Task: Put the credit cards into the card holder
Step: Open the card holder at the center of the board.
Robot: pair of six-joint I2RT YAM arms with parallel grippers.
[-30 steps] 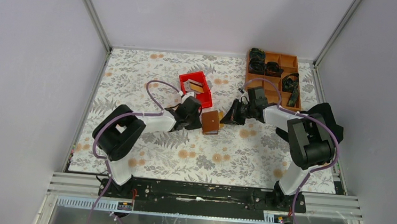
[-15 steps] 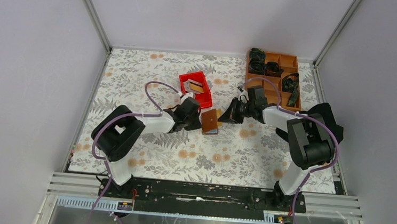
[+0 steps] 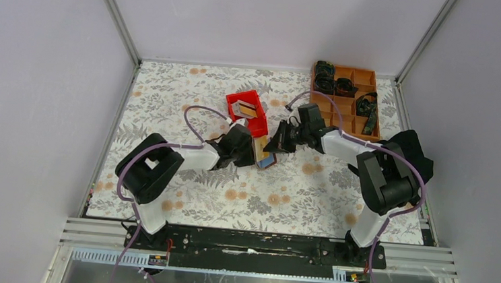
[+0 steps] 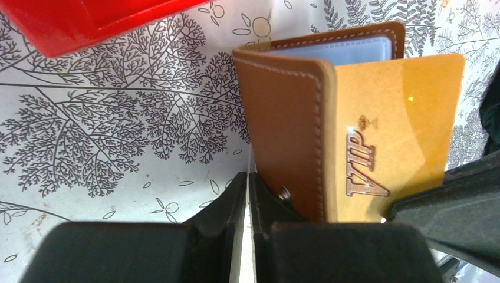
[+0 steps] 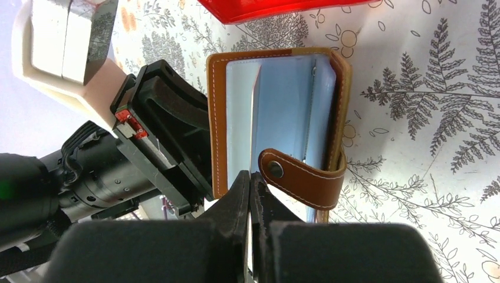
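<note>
The brown card holder [image 3: 265, 155] stands part-open on the mat between my grippers. In the right wrist view its bluish clear pockets [image 5: 277, 100] face me and the snap tab [image 5: 301, 177] hangs across them. My right gripper [image 5: 250, 180] is shut on a gold VIP credit card beside the tab. My left gripper [image 4: 248, 183] is shut on the edge of the brown cover [image 4: 289, 118]. The gold VIP credit card [image 4: 395, 118] is held at the open holder. More cards [image 3: 244, 107] sit in the red bin.
The red bin [image 3: 257, 123] sits just behind the card holder. An orange-brown compartment tray [image 3: 354, 75] with dark parts stands at the back right. Both arms meet at mid-table, and the left arm [image 5: 147, 118] is close beside my right gripper.
My right gripper has moved left onto the card holder. The holder has gone from lying closed to standing part-open, its bluish inside showing. My left gripper stays at its left side.
</note>
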